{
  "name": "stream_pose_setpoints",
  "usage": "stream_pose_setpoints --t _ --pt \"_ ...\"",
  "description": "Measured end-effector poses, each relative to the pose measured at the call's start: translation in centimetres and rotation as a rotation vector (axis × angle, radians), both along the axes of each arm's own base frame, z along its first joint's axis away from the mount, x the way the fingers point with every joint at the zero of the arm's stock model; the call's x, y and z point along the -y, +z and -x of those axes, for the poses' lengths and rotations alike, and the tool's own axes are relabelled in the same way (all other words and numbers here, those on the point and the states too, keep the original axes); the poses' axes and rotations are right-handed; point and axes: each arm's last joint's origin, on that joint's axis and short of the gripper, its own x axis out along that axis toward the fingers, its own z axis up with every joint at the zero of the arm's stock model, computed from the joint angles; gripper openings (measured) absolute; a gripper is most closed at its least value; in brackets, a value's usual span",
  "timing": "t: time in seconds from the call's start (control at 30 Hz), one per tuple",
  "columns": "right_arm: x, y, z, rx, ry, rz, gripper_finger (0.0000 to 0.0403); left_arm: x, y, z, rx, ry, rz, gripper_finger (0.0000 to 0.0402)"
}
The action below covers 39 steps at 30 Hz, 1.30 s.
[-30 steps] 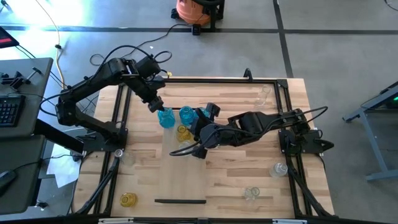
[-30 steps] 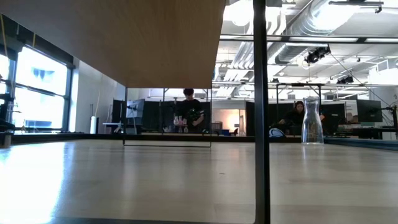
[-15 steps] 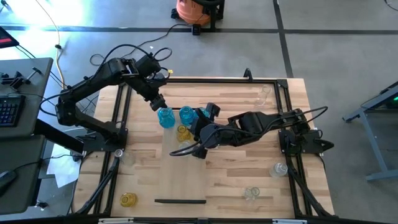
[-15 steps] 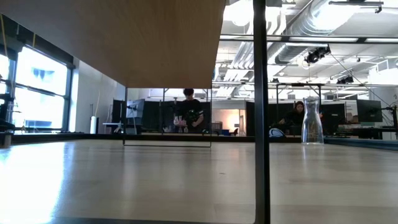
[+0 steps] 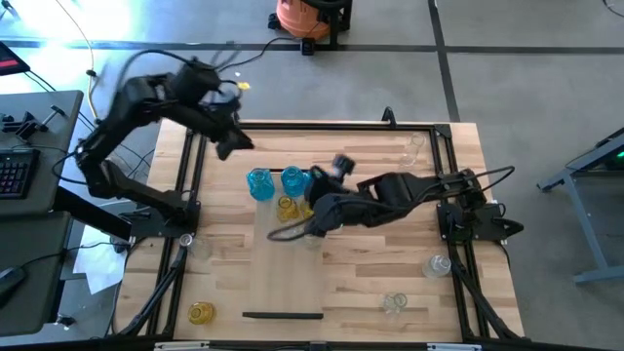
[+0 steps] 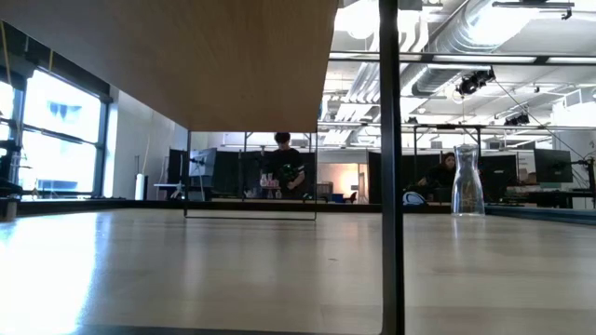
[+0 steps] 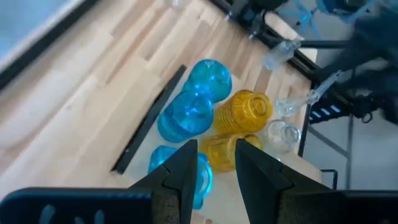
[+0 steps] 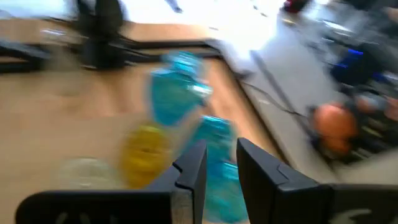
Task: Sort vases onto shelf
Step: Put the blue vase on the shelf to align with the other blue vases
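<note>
the left gripper (image 7: 212,163) hangs above the table with its fingers a narrow gap apart and nothing between them; just beyond its tips a cluster of vases stands on the pale shelf (image 7: 93,99): blue vases (image 7: 186,115) nearest, yellow vases (image 7: 244,112) next, a clear vase (image 7: 281,134) behind those. the right gripper (image 8: 219,163) hangs high over the same cluster (image 5: 278,185) from the other side, fingers also slightly parted, seemingly empty though the picture is smeared. farther off, a yellow vase (image 5: 201,312) and clear vases (image 5: 394,303) stand near the table edges
</note>
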Motion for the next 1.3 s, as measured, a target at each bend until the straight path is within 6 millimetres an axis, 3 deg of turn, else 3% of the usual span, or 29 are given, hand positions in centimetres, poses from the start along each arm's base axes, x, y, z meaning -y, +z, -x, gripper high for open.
stream_pose_setpoints --t 0.1,0.27,0.43,0.6,0.83,0.97,1.17,1.3 --pt "1.6 0.4 1.4 -0.019 -0.132 0.031 0.0063 1.0 1.5 2.2 -0.014 0.036 -0.048 0.0086" --pt "4.8 0.7 4.2 -0.110 -0.316 -0.005 0.0007 2.7 2.4 5.9 -0.034 0.103 -0.077 0.0052" --pt "7.1 0.5 4.2 -0.140 -0.334 -0.102 0.0003 4.1 2.7 8.5 0.027 0.147 -0.071 0.0006" --pt "9.2 -3.2 3.9 -0.270 -0.448 -0.086 0.0000 5.2 2.4 10.2 0.051 0.196 -0.024 0.0002" --pt "10.9 -6.3 6.1 -0.289 -0.630 -0.067 0.0000 5.8 2.1 11.7 0.073 0.251 -0.003 0.0001" --pt "11.6 -4.2 8.4 -0.178 -0.694 -0.048 0.0000 5.7 2.1 11.7 0.069 0.267 -0.019 0.0000" --pt "14.9 -1.7 11.7 -0.017 -0.874 -0.055 0.0000 5.5 2.0 11.2 0.052 0.246 -0.036 0.0000" --pt "16.1 -1.9 11.9 -0.027 -0.918 -0.056 0.0000 5.3 2.0 10.8 0.039 0.219 -0.061 0.0000"
